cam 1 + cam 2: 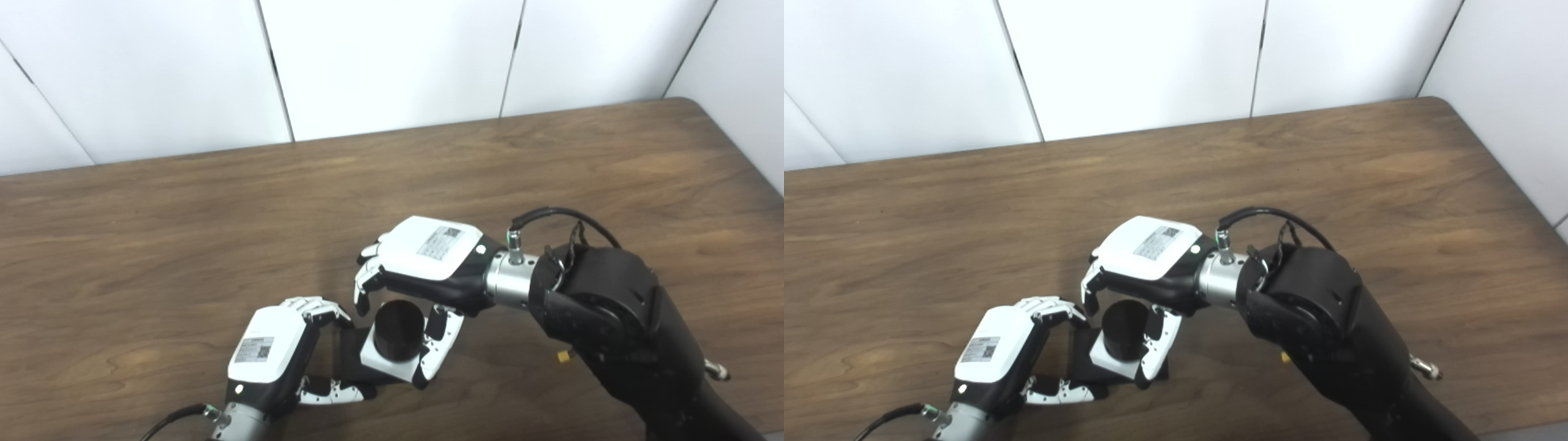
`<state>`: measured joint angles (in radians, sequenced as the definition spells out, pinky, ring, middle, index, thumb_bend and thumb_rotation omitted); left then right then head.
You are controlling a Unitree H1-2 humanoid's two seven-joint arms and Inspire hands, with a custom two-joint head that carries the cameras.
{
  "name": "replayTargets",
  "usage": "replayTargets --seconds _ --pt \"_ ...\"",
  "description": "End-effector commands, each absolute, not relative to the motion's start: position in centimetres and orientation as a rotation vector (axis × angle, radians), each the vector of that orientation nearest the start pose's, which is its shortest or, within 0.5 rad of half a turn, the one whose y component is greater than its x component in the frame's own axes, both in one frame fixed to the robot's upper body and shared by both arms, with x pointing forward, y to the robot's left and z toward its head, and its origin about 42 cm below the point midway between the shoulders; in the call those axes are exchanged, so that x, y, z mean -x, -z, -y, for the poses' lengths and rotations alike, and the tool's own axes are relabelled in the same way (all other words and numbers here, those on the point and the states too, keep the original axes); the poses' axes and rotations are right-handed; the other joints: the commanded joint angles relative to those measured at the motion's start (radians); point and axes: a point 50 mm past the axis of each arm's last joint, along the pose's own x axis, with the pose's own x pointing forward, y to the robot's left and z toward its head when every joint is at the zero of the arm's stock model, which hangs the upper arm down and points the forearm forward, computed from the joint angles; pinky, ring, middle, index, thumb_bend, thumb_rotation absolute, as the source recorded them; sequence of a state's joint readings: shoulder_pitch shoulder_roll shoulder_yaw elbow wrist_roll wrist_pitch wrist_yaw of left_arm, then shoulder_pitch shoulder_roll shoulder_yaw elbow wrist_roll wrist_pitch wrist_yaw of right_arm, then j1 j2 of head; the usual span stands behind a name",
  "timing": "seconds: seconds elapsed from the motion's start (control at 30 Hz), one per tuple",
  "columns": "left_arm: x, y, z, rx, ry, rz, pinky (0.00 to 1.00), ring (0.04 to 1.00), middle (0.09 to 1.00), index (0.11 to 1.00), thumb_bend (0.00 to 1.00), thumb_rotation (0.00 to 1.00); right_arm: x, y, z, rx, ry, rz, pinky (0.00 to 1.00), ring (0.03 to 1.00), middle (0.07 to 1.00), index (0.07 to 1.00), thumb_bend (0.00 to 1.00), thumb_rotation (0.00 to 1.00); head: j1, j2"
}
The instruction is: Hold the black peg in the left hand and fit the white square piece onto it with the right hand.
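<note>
Left hand [269, 355] grips the black base of the black peg [398, 331], fingers curled around it. Right hand [422, 257] is opening around the white square piece [392, 366], seated around the peg.

Left hand [269, 355] fingers curled, right hand [429, 257] palm down, fingers spread

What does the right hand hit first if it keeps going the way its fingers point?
The right hand has its fingers pointing down and left around the peg and white piece. It is already at them, so likely the piece or peg first, then the table. Depth is unclear.
</note>
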<state>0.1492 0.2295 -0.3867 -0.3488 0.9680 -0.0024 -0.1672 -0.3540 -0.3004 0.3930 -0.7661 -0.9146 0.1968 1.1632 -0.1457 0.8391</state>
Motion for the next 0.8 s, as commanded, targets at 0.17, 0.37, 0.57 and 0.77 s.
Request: replayTargets --seconds 0.17,0.37,0.57,0.77 --pt "-20.99 -13.13 -16.74 -1.128 0.472 0.233 0.80 0.777 0.720 0.485 0.52 0.05 -25.46 -31.63 14.36 1.464 -0.841 0.390 0.96 0.972 0.918 0.920 1.00 0.40 -0.001 0.004" --pt "-21.10 -13.09 -16.75 -1.131 0.471 0.232 0.80 0.777 0.719 0.485 0.52 0.05 -25.55 -31.63 14.49 1.461 -0.831 0.386 0.99 0.999 0.944 0.959 1.00 0.43 0.000 0.002" --pt "-21.12 -13.03 -16.82 -1.131 0.470 0.224 0.80 0.778 0.719 0.485 0.52 0.05 -25.51 -31.61 14.55 1.459 -0.825 0.382 1.00 1.000 0.938 0.958 1.00 0.44 0.000 0.001" --pt "-21.12 -13.20 -16.80 -1.137 0.459 0.223 0.79 0.766 0.717 0.494 0.52 0.07 -25.51 -31.79 14.71 1.448 -0.813 0.381 1.00 1.000 0.942 0.959 1.00 0.42 0.000 0.001"
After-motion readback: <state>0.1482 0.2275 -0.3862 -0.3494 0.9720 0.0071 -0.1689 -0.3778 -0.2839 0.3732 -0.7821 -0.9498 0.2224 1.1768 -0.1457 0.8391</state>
